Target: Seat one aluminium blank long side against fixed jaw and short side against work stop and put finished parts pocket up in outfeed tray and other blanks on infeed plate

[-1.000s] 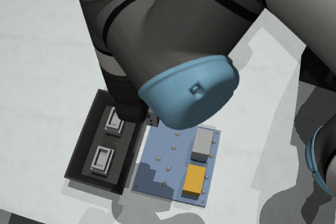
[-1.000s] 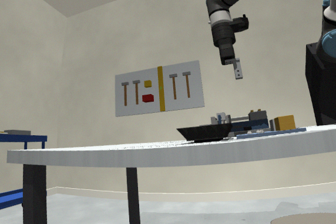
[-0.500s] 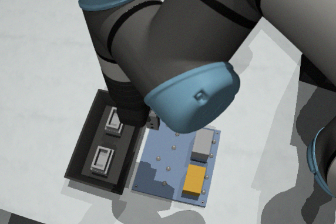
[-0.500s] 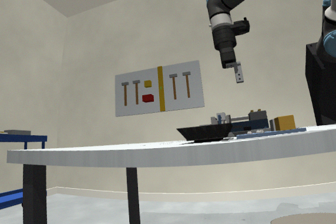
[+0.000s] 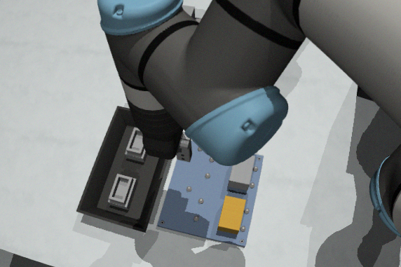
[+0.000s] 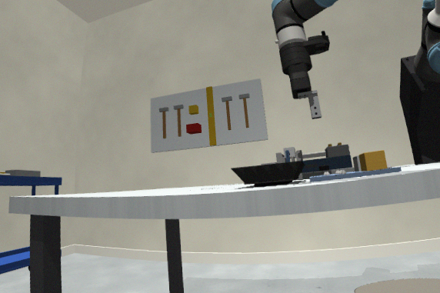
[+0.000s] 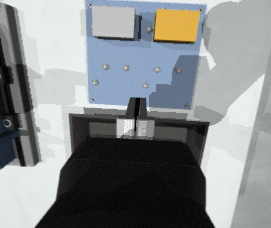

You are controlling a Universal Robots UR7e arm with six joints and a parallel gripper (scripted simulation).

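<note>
My gripper [image 6: 315,110] is shut and empty, high above the table, over the edge between the outfeed tray and the infeed plate; it also shows in the wrist view [image 7: 136,111]. The dark outfeed tray [image 5: 119,170] holds two finished parts, pocket up: one at the near end [image 5: 122,190] and one at the far end [image 5: 135,146], partly hidden by my arm. The blue infeed plate [image 5: 210,196] carries an aluminium blank [image 5: 241,174] and a brass blank [image 5: 231,214], both flat. The vise [image 7: 5,125] shows only at the left edge of the wrist view and in the exterior view, behind the tray and plate; its opening is hidden.
Several small pins [image 5: 200,200] stand on the infeed plate. My arm hides the far middle of the table in the top view. A tool board [image 6: 209,114] hangs on the wall, and a blue cart [image 6: 23,181] stands at far left.
</note>
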